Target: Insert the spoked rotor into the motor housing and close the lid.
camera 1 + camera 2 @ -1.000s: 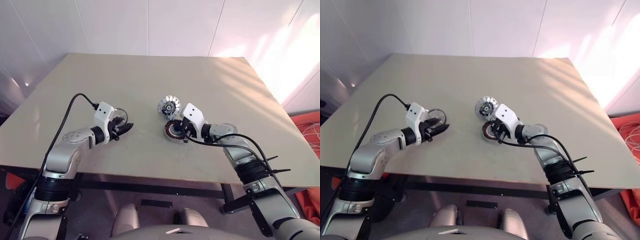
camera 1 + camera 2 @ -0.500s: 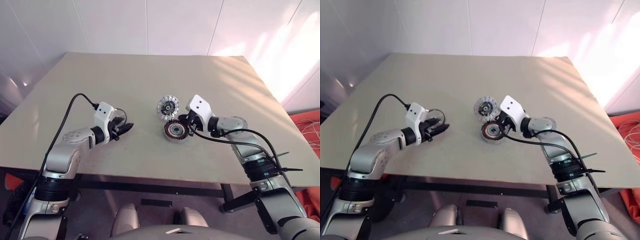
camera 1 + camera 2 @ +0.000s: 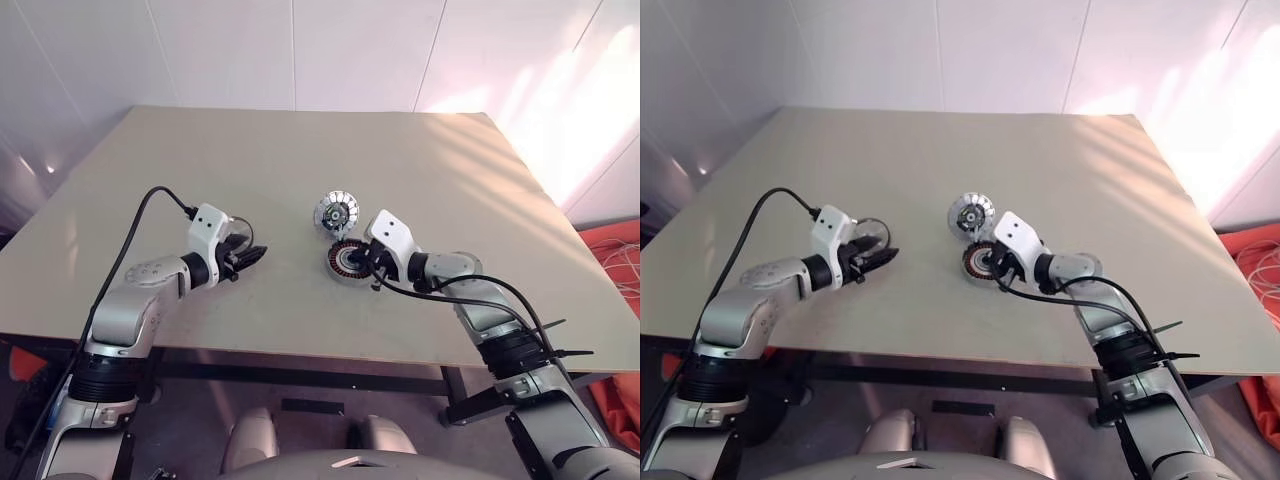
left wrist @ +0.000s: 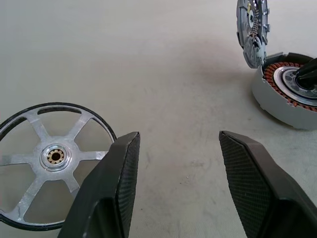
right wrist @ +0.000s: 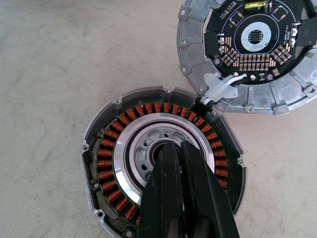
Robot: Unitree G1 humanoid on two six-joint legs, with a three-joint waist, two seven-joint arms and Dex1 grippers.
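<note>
The motor housing, a dark ring of coppery windings around a pale metal centre, lies flat mid-table. My right gripper is shut, its tips down in the housing's central hole. The lid, with silver-white segments around a dark hub, stands tilted on edge at the housing's far rim. To the left lies the rotor, a thin shiny spoked wheel. My left gripper hovers open just beside it, holding nothing.
The beige table stretches wide behind the parts, and its front edge runs close below both arms. An orange object sits on the floor past the right edge.
My right gripper drew back to the right off the housing half a second ago and has returned to its centre. The left arm, lid and rotor stayed put.
</note>
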